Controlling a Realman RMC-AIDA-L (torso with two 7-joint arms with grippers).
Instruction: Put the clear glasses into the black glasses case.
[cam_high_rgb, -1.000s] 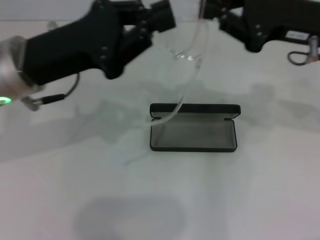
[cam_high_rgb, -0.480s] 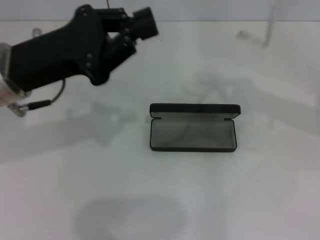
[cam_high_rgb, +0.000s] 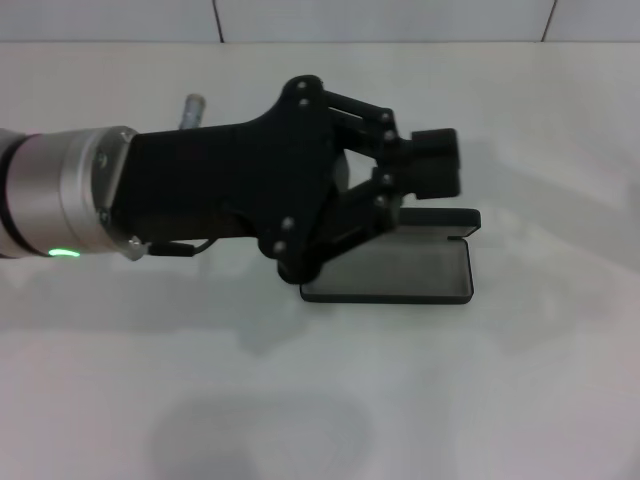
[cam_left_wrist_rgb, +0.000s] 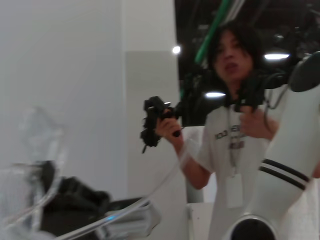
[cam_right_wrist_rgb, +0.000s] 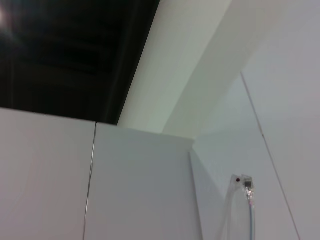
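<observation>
The black glasses case (cam_high_rgb: 420, 270) lies open on the white table, its grey lining up and its lid (cam_high_rgb: 445, 218) standing at the far side. My left gripper (cam_high_rgb: 432, 165) hovers over the case's left half, shut and holding nothing, and its arm hides that end. The head view does not show the clear glasses. In the left wrist view the clear glasses (cam_left_wrist_rgb: 32, 150) hang blurred in the air, one thin arm (cam_left_wrist_rgb: 150, 197) stretching out, against a dark body with a silver cuff (cam_left_wrist_rgb: 125, 220) that looks like my right arm. The right wrist view shows a clear arm tip (cam_right_wrist_rgb: 247, 187).
A small metal cylinder (cam_high_rgb: 192, 108) stands on the table behind the left arm. The left forearm (cam_high_rgb: 70, 195) crosses the table's left side. A person (cam_left_wrist_rgb: 235, 130) holding a black controller stands beyond the table. White wall panels close the back.
The left arm has swung from the back left over to the case. The glasses and the right arm have left the head view.
</observation>
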